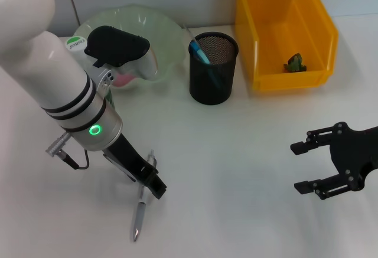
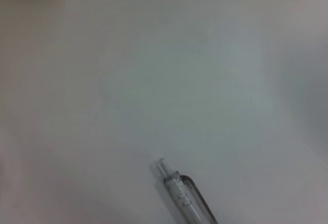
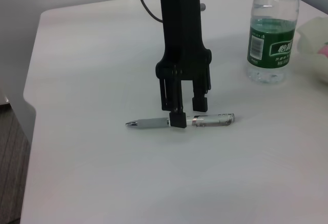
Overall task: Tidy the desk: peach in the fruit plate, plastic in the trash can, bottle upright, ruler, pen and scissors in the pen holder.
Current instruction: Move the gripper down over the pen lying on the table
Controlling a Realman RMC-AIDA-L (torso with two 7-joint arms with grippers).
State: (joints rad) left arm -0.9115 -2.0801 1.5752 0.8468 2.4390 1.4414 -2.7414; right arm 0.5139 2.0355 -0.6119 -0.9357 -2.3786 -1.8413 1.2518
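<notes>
I have the left pincer (image 3: 185, 112) spread astride the pen (image 3: 180, 121) on the table (image 1: 236, 169); next I pinch it, the right pincer (image 1: 310, 166) idling spread.

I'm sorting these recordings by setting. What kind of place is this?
Likely an office desk set up for a tidying trial: a white table with a mesh pen holder, a yellow bin and a pen under the left hand.

The pen (image 1: 142, 198) lies on the table's (image 1: 236, 163) near left; behind it stand fruit plate (image 1: 168, 33), pen holder (image 1: 213, 68) and trash can (image 1: 283, 30).
</notes>
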